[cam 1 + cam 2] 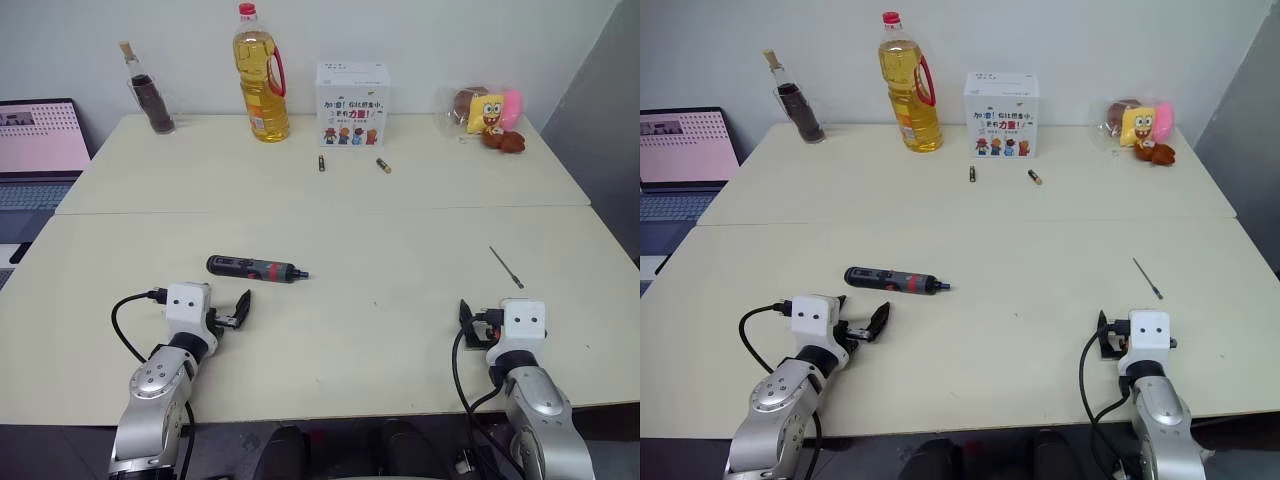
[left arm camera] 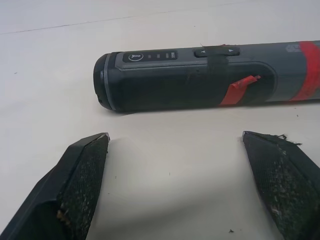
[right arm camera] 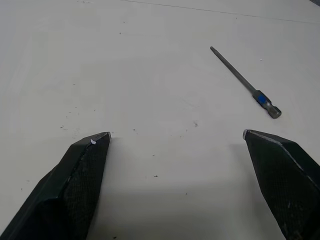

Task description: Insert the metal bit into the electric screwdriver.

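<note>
The electric screwdriver (image 1: 255, 268) is black with a red band and lies flat on the near table, left of centre, with its tip pointing right. My left gripper (image 1: 228, 312) is open just in front of it. In the left wrist view the screwdriver's butt end (image 2: 200, 75) lies a little beyond the spread fingertips (image 2: 95, 150), with nothing between them. The metal bit (image 1: 506, 267), a thin grey rod, lies on the right side of the table. My right gripper (image 1: 480, 318) is open and empty, short of the bit (image 3: 243, 82) and to its left.
On the far table stand a yellow oil bottle (image 1: 262, 75), a dark bottle (image 1: 150, 95), a white box (image 1: 352, 105) and a plush toy (image 1: 490, 115). Two short batteries (image 1: 322, 162) (image 1: 383, 165) lie there. A laptop (image 1: 40, 150) sits off the left edge.
</note>
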You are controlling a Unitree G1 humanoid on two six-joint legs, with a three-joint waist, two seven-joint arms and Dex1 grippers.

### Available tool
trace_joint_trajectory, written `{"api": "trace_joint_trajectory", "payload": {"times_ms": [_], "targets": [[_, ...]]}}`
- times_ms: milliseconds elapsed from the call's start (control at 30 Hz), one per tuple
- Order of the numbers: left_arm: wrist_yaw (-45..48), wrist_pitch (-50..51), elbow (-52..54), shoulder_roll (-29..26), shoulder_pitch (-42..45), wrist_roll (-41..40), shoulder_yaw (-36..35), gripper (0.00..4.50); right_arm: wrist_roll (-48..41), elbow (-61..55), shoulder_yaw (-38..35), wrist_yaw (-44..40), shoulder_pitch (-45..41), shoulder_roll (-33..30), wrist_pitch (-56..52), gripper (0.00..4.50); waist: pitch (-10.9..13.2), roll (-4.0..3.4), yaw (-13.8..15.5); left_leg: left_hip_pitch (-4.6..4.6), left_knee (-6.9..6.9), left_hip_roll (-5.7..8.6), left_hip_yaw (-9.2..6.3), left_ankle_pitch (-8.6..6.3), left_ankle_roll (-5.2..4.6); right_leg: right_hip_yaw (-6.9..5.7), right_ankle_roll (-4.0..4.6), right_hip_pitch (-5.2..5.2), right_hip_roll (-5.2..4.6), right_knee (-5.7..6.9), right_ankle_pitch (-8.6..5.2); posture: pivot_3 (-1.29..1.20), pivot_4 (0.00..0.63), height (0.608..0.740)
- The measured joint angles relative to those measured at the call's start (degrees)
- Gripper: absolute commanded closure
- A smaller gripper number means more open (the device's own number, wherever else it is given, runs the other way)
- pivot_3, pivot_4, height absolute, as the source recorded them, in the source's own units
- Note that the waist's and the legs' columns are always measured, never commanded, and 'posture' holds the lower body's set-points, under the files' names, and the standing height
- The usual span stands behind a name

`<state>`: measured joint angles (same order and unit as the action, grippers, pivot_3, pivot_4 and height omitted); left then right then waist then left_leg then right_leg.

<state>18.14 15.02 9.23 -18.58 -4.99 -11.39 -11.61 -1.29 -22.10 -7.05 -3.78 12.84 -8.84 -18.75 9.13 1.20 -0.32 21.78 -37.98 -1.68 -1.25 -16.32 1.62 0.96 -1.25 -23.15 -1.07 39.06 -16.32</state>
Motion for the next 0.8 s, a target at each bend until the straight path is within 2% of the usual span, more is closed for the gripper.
{"api": "trace_joint_trajectory", "payload": {"times_ms": [600,700,800], "targets": [[0.6,0.7,1.2,-0.4,-1.4,-2.2,-0.7,0.04,0.0,0.0,0.2,-0.3,-0.4,-0.3,-0.3,0.0,0.0,0.0,0.0,0.01,0.0,0.0,0.0,0.0,0.0,-0.01,0.0,0.0,0.0,0.0,0.0,0.0,0.15,0.74],[3.2,0.6,0.9,-3.9,-1.1,-3.5,-2.6,0.04,0.1,-0.2,0.5,-1.3,-0.5,-1.8,-0.5,0.0,0.0,0.0,0.0,0.01,0.0,0.01,-0.03,0.0,0.0,-0.04,0.01,-0.01,0.03,0.0,-0.01,0.0,0.15,0.74],[8.4,2.0,0.9,-10.9,1.0,-6.6,-6.3,0.04,-0.1,-1.6,0.5,-2.7,-1.3,-3.3,-1.5,0.0,0.0,-0.01,-0.1,0.02,0.0,0.01,-0.05,0.0,0.0,-0.07,0.04,-0.01,0.05,0.0,-0.02,0.0,0.15,0.74]]}}
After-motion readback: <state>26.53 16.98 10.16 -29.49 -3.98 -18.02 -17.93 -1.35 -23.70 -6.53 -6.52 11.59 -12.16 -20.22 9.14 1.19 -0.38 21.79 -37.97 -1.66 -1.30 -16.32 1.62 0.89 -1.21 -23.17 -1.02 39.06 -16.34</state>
